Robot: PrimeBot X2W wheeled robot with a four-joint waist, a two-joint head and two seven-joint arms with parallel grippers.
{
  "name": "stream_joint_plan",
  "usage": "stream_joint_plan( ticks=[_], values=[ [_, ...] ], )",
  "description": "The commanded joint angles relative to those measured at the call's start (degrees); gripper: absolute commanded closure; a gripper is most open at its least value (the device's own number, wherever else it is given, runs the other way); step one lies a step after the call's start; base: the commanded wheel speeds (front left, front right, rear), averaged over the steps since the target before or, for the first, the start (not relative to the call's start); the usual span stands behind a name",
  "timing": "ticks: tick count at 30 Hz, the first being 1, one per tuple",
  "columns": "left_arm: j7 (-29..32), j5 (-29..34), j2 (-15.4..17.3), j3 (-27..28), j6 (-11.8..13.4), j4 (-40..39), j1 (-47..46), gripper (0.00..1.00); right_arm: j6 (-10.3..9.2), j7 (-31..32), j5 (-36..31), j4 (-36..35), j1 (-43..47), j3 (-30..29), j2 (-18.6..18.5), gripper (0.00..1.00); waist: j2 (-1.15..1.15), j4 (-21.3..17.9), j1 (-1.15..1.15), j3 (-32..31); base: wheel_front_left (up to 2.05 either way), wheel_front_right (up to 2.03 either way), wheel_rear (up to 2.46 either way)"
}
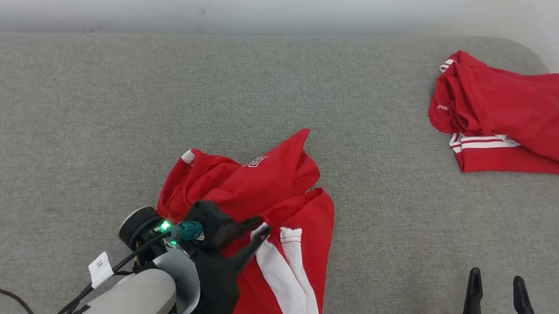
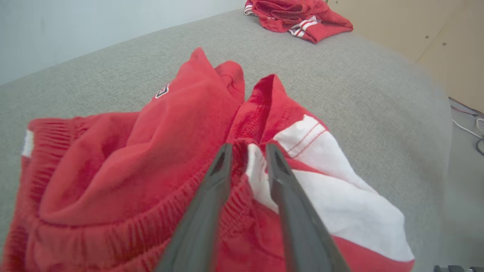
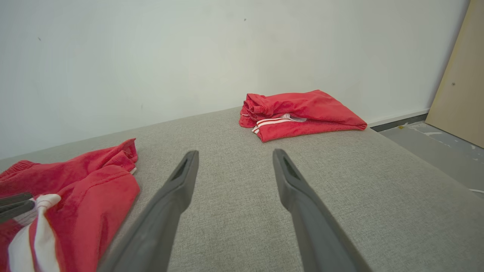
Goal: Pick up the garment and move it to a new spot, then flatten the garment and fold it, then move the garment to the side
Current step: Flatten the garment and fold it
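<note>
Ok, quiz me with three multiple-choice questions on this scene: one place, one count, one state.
1. Where does the folded garment lie? A: grey cushion's far right corner. B: its centre. C: its near left corner.
2. How many red garments? A: one. B: two. C: three.
3. The right pincer is: A: open, empty. B: gripping cloth. C: shut, empty.
Answers: 1 A, it lies by the far right edge; 2 B, folded one plus crumpled garment at the left pincer; 3 A, fingers apart, nothing between.
</note>
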Motion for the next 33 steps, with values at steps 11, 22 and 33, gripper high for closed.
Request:
stream_joint_plan(
  ticks=[11, 22, 33],
  values=[
    [-4.28, -0.99, 1.70, 4.08, 3.35, -7.63, 2.73, 1.00, -0.13, 0.00, -0.26, -0.42, 2.60, -2.13, -0.04, 0.00, -0.01, 7.84, -0.01, -3.16, 0.00, 0.00, 0.00],
    [-4.50, 0.72, 7.28, 10.17, 9.95, -22.44, 12.99, 0.00, -0.13, 0.00, -0.46, -0.30, 2.41, -1.64, -0.41, 0.00, -0.01, 14.05, -0.01, -3.93, 0.00, 0.00, 0.00],
    [-4.44, 9.42, 10.91, 33.96, 14.42, -39.89, 28.61, 0.00, -0.13, -0.01, 0.18, 0.09, 3.61, -1.43, -1.11, 0.00, -0.01, 13.54, -0.01, -6.37, 0.00, 0.00, 0.00]
  ],
)
